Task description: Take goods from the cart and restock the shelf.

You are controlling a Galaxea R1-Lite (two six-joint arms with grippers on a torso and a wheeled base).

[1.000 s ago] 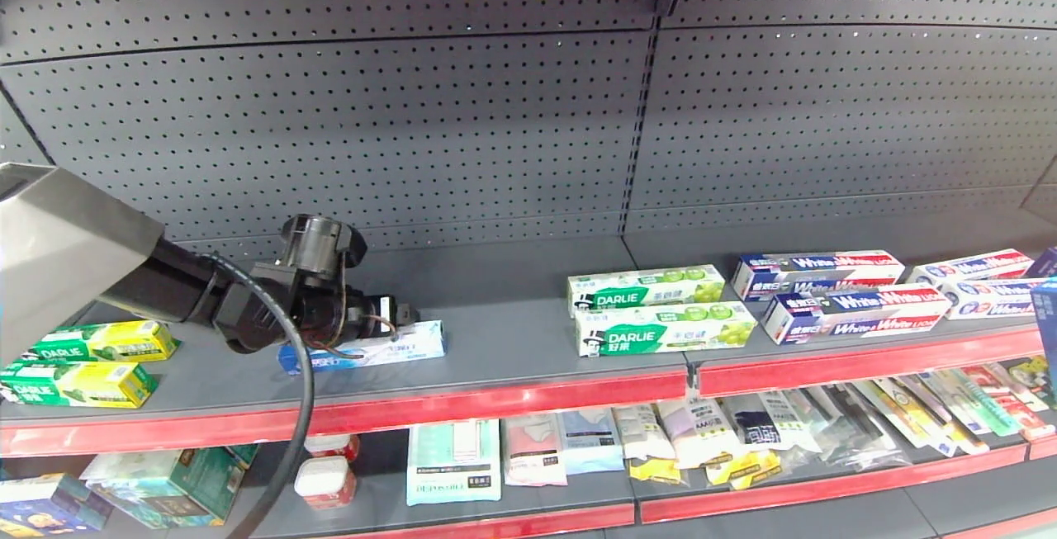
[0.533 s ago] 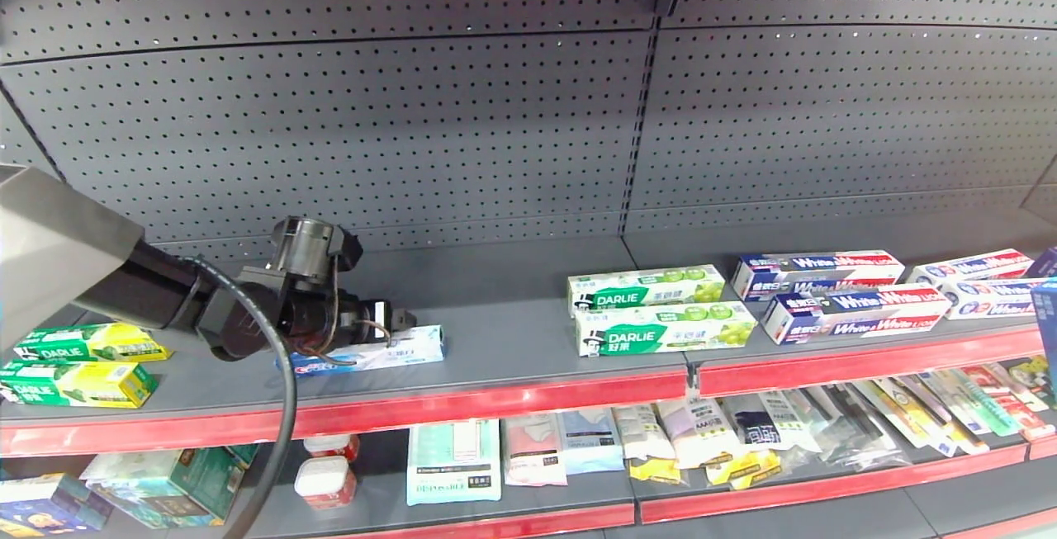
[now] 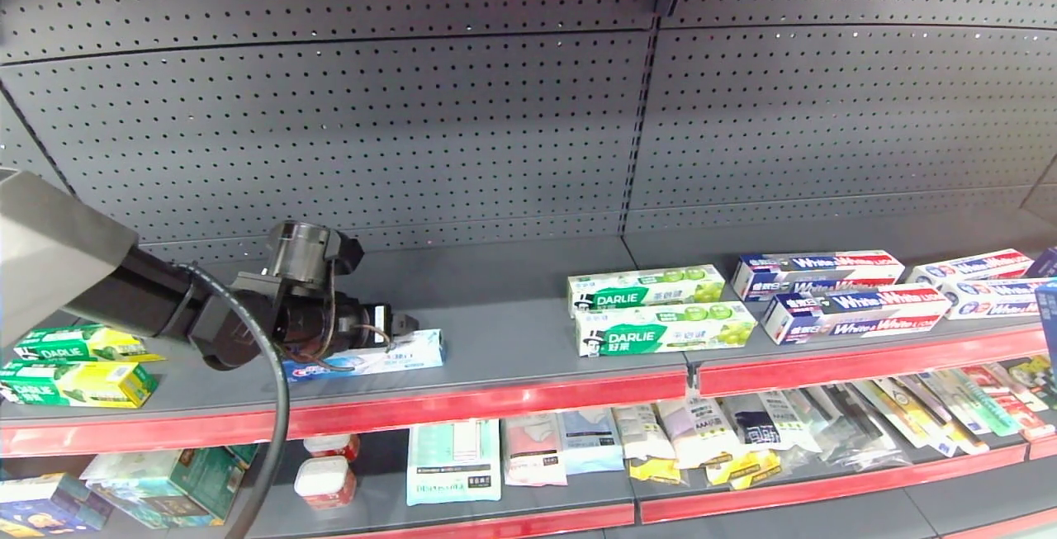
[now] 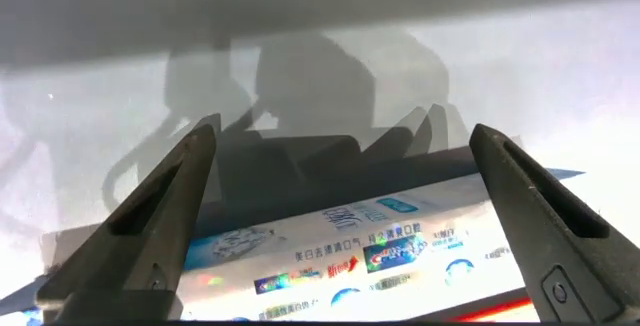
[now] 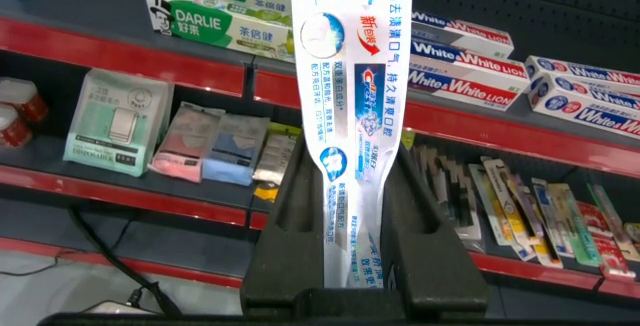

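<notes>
— Grey pegboard (image 3: 413,126) backs the shelf (image 3: 512,341), which has a red strip along its front edge. Where's the stock?
— The shelved toothpaste box (image 3: 388,355), blue and white, lies flat on the shelf, crosswise under the left jaws. They stand wide apart, both reaching across it. I can't tell whether either one touches it.
— And the right jaws?
— Clamped on the held toothpaste box (image 5: 345,86), also blue and white, which stands straight out past their tips.
— Any neighbours?
— Two green toothpaste boxes (image 3: 661,316) sit well beyond the left jaws' tips on the same shelf, and the white-and-blue boxes (image 3: 850,300) are farther on. The yellow-green boxes (image 3: 78,366) lie back behind the left jaws, beside the arm.
</notes>
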